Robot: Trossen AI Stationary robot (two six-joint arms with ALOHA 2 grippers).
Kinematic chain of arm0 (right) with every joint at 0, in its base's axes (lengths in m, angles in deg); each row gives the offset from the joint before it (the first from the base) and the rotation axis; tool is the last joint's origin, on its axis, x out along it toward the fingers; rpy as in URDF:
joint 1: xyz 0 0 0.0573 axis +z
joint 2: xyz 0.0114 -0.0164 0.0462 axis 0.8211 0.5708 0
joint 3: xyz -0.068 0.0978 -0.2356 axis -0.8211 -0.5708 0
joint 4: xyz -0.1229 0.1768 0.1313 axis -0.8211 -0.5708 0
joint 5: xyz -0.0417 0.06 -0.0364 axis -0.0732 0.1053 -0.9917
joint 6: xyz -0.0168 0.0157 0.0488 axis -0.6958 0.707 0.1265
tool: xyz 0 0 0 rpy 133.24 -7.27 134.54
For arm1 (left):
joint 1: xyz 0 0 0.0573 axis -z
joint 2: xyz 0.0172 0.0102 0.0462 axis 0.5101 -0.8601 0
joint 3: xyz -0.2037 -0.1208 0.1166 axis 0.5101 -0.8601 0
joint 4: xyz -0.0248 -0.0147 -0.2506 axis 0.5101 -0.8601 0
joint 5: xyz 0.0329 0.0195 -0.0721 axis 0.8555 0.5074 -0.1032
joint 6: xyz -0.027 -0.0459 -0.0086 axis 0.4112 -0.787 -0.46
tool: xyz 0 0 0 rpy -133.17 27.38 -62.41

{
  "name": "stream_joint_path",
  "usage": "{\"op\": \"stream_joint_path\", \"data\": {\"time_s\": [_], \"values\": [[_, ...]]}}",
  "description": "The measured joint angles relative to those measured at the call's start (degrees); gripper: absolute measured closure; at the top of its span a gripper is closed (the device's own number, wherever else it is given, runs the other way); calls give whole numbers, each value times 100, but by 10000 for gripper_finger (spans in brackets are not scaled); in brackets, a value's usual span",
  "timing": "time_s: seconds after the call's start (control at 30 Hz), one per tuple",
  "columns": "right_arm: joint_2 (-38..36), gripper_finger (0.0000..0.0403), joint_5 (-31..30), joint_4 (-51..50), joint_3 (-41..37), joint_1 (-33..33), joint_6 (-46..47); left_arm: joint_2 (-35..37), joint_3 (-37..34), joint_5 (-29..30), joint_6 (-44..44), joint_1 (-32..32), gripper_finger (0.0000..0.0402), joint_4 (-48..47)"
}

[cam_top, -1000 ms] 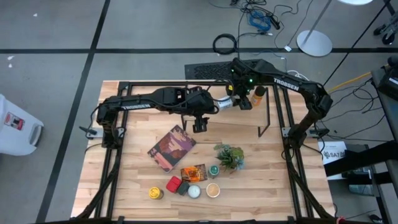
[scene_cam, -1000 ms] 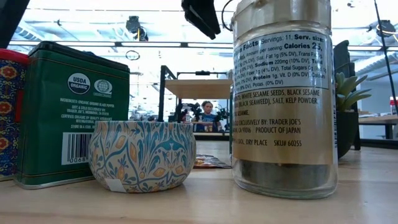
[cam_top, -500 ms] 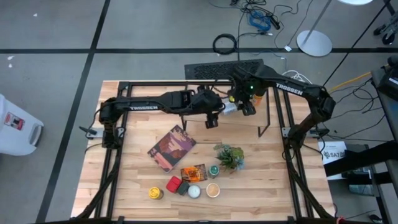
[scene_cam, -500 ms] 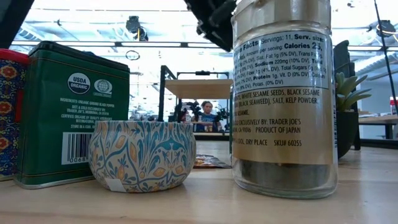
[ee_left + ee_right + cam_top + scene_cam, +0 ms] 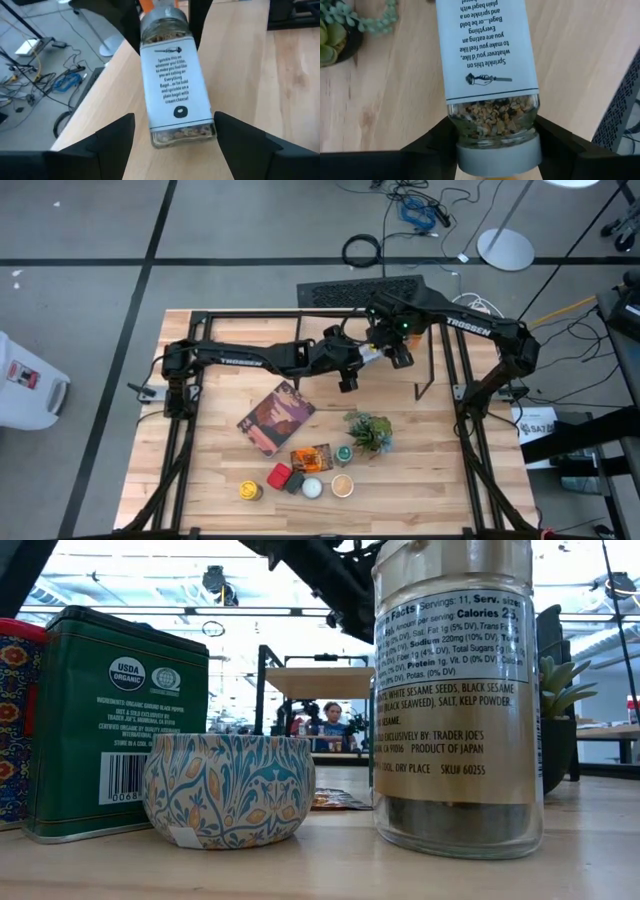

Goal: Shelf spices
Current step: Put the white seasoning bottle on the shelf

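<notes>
My right gripper (image 5: 496, 145) is shut on a clear spice jar (image 5: 172, 80) with a white label and a grey cap, above the table's far middle (image 5: 371, 353). My left gripper (image 5: 175, 117) is open, one finger on either side of the jar's base; a gap shows beside one finger. The shelf (image 5: 312, 682) stands at the far right, under the right arm. More spices stand near the front edge: a yellow-topped jar (image 5: 250, 490), a red tin (image 5: 279, 476), white-topped (image 5: 312, 488) and tan-topped (image 5: 342, 485) jars. An orange packet (image 5: 311, 457) lies flat beside them. My right gripper pinches the jar's neck (image 5: 492, 127), just under the grey cap (image 5: 499, 155), between its two fingers (image 5: 434, 142). The fingers come from above, pointing steeply down. The jar sticks out sideways from them, nearly level, its base (image 5: 182, 136) toward my left gripper, clear of the table.
A maroon book (image 5: 275, 417) lies left of the table's middle, and a potted plant (image 5: 369, 432) stands right of it. In the low view a green tin (image 5: 115, 725), a patterned tin (image 5: 228, 790) and a tall jar (image 5: 458, 700) stand close to the camera. A person shows in the room behind.
My left gripper has gone toward the table's right edge and down, tipping closer to level, and its open fingers now flank the base of the jar. My right gripper has drifted a little toward the near edge with the jar still in its hold.
</notes>
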Motion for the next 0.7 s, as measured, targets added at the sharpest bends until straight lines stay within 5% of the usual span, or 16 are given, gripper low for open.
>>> {"op": "stream_joint_path", "data": {"time_s": [0.53, 0.7], "values": [[-4, 211, -268, -579, 527, 381, 309, -162, -103, -134, -153, -9, 121, 614], [-2, 211, -327, -712, 527, 476, 472, -361, -103, -201, -160, -9, 149, 733]]}}
